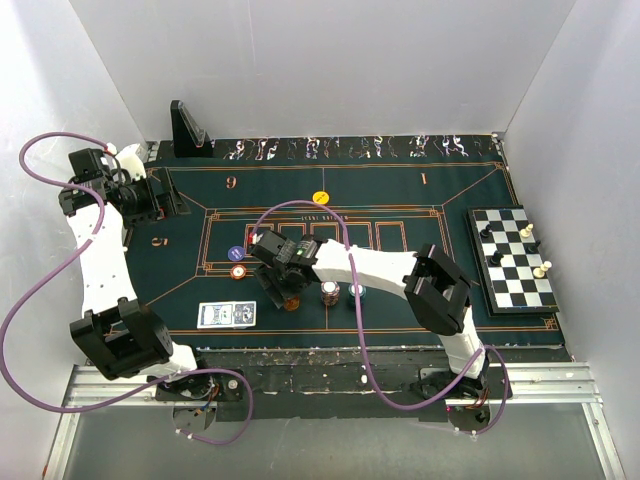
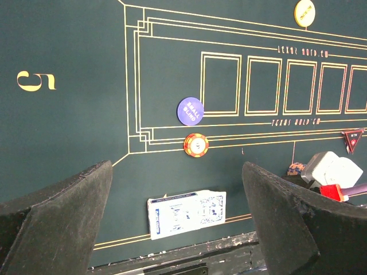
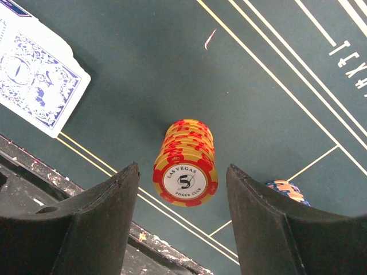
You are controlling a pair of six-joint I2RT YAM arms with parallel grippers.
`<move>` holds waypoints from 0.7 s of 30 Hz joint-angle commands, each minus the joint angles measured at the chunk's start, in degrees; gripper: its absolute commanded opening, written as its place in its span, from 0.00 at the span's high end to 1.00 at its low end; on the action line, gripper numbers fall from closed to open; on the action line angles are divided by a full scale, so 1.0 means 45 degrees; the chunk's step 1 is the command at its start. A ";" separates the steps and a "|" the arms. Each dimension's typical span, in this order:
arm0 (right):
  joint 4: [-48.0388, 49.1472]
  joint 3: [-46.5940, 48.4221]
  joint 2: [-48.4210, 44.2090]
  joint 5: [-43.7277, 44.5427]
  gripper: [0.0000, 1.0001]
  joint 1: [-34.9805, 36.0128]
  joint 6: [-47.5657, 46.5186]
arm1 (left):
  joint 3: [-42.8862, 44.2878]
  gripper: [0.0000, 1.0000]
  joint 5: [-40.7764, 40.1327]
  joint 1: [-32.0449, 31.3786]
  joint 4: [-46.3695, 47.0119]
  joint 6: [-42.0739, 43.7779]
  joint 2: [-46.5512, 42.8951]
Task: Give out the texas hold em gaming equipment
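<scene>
Flanking chip stack (image 3: 184,150) | R gripper (image 3: 182,169), jaws apart | "LAS VEGAS 5 POKER CLUB"

Overhead, wrist close-ups; cards (image 1: 226,315) shared

Cards (image 2: 186,213) lie on the table, away from left hand's (image 2: 178,165) spread fingers (image 2: 63,217).

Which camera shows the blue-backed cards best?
Left wrist: the cards lie whole and large in the foreground. Top external shows the cards whole but small; right wrist cuts the cards off at the frame edge.
</scene>
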 commanded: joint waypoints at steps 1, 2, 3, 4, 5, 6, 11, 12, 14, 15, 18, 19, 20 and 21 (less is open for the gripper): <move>0.0197 -0.0068 -0.0023 0.0032 0.32 0.0076 0.0205 | 0.0054 0.02 0.0066 0.0059 0.0072 0.0132 -0.0556; 0.0158 -0.0088 0.0016 0.0013 0.32 0.0076 0.0224 | 0.0073 0.02 0.0066 0.0078 0.0053 0.0132 -0.0537; 0.0157 -0.0146 0.0016 0.0013 0.32 0.0076 0.0225 | 0.0112 0.02 0.0066 0.0059 0.0052 0.0132 -0.0556; 0.0177 -0.0205 0.0016 0.0013 0.32 0.0076 0.0225 | 0.0112 0.02 0.0085 0.0078 0.0052 0.0132 -0.0537; 0.0196 -0.0244 -0.0003 0.0032 0.32 0.0096 0.0225 | 0.0151 0.02 0.0086 0.0059 0.0052 0.0132 -0.0575; 0.0177 -0.0283 -0.0003 0.0051 0.33 0.0076 0.0225 | 0.0151 0.02 0.0086 0.0059 0.0033 0.0132 -0.0556; 0.0333 -0.0479 -0.0179 0.0071 0.37 0.0096 0.0283 | 0.0132 0.02 0.0086 0.0059 0.0052 0.0132 -0.0556; 0.0275 -0.0440 -0.0121 0.0052 0.38 0.0096 0.0283 | 0.0112 0.02 0.0086 0.0059 0.0033 0.0132 -0.0556; 0.0255 -0.0459 -0.0101 0.0052 0.41 0.0115 0.0342 | 0.0131 0.02 0.0105 0.0059 0.0052 0.0093 -0.0615; 0.0313 -0.0478 -0.0120 0.0032 0.43 0.0096 0.0322 | 0.0132 0.02 0.0105 0.0078 0.0033 0.0093 -0.0615; 0.0411 -0.0518 -0.0198 0.0129 0.54 0.0096 0.0342 | 0.0131 0.02 0.0105 0.0059 0.0033 0.0132 -0.0615; 0.0431 -0.0537 -0.0256 0.0207 0.61 0.0115 0.0342 | 0.0112 0.02 0.0105 0.0078 0.0033 0.0132 -0.0615; 0.0469 -0.0537 -0.0334 0.0285 0.68 0.0096 0.0342 | 0.0073 0.02 0.0105 0.0078 0.0052 0.0113 -0.0634; 0.0431 -0.0479 -0.0374 0.0460 0.76 0.0096 0.0322 | 0.0073 0.02 0.0124 0.0078 0.0072 0.0132 -0.0634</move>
